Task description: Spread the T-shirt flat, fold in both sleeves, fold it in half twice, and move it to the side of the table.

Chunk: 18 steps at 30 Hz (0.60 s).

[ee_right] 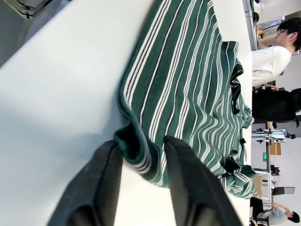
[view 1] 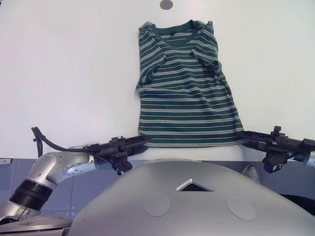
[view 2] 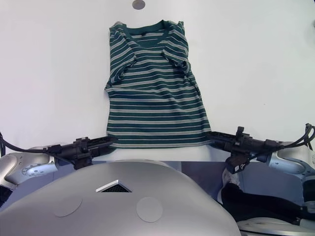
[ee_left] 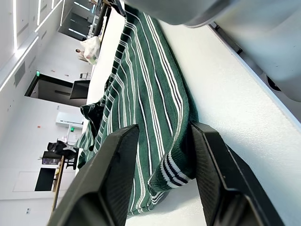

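A green T-shirt with white stripes point(view 1: 187, 93) lies on the white table point(view 1: 74, 73), collar at the far side, both sleeves folded in over the chest. My left gripper point(view 1: 145, 139) is at the near-left hem corner. In the left wrist view its fingers point(ee_left: 117, 179) stand apart on either side of the hem corner point(ee_left: 171, 172), open. My right gripper point(view 1: 241, 134) is at the near-right hem corner. In the right wrist view its fingers point(ee_right: 186, 183) pinch a bunched fold of the hem point(ee_right: 136, 150).
A small grey round disc point(view 1: 166, 4) sits in the table at the far edge beyond the collar. Bare table stretches left and right of the shirt. The near table edge point(view 1: 74, 156) runs just under both grippers.
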Available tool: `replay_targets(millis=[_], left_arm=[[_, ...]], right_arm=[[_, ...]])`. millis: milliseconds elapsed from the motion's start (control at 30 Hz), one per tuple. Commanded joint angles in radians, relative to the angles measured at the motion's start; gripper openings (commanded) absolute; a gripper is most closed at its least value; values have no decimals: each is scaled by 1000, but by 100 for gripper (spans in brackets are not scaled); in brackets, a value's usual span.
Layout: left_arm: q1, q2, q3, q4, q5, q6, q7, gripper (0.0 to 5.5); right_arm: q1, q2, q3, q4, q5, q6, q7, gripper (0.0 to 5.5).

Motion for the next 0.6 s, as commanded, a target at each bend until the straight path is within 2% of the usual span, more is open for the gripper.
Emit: replay_targets(millis=[33, 167, 367, 600], left_arm=[[47, 50, -17, 126, 134, 107, -77, 149], [56, 31, -34, 118, 146, 123, -87, 124], [74, 26, -45, 63, 123, 208, -199, 94], [72, 44, -49, 3, 44, 349, -382, 35]], right_arm=[[9, -26, 17, -14, -3, 23, -3, 79], [12, -31, 26, -21, 9, 30, -9, 0], [11, -44, 46, -28, 43, 45, -15, 0], [11, -52, 70, -49, 92, 71, -10, 0]])
